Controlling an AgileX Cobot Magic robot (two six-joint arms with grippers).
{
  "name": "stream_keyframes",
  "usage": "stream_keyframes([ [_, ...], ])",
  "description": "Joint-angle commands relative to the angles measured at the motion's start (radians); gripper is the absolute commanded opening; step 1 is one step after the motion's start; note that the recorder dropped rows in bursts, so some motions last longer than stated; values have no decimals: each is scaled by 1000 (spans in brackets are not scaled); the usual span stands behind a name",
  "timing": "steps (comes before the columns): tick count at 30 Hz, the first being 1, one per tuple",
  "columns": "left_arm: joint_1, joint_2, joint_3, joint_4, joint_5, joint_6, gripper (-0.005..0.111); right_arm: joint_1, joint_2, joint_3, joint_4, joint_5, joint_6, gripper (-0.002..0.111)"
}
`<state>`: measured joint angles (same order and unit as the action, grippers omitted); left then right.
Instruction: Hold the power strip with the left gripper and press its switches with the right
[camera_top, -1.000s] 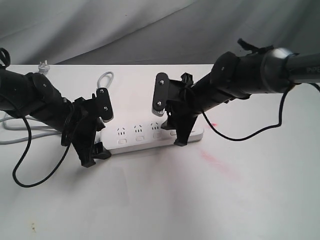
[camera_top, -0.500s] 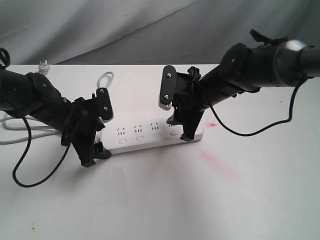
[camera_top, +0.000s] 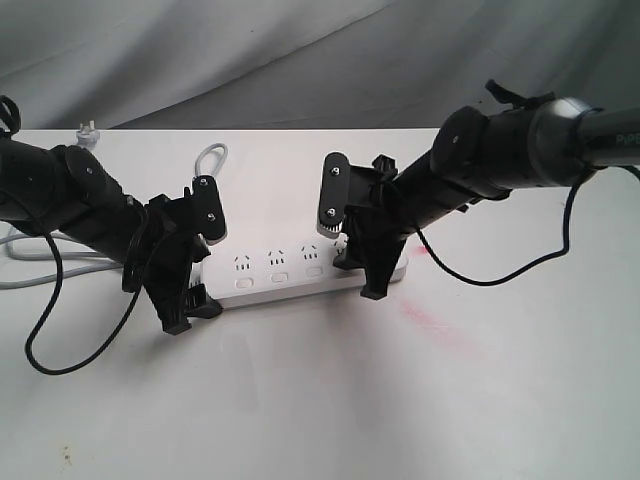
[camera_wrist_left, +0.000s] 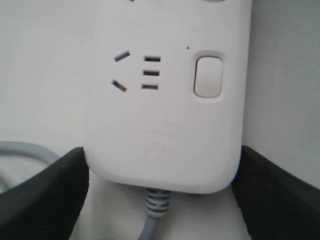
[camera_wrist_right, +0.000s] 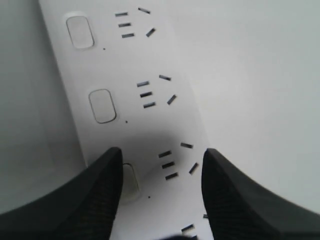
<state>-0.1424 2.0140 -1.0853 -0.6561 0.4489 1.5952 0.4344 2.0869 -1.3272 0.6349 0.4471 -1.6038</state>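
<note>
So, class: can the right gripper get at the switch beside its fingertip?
Probably yes. The right gripper is open over the power strip, one finger overlapping that switch with nothing between, while the left gripper clamps the strip's cord end.

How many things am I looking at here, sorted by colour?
Black: 2 (left gripper, right gripper)
White: 1 (power strip)
Grey: 1 (cord)
Total: 4
</note>
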Motion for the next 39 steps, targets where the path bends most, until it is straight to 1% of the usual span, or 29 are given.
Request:
stream_keyframes([
  [1,2,1,-2,11,-16,3,65,-7,14,5,-1,9,-4,47],
  [13,2,1,-2,11,-16,5,65,-35,33,5,-3,9,-4,47],
  [25,2,1,-2,11,-16,5,65,-39,35,5,-3,9,-4,47],
  [39,2,1,-2,11,-16,5,65,-2,84,5,4,37,-4,47],
])
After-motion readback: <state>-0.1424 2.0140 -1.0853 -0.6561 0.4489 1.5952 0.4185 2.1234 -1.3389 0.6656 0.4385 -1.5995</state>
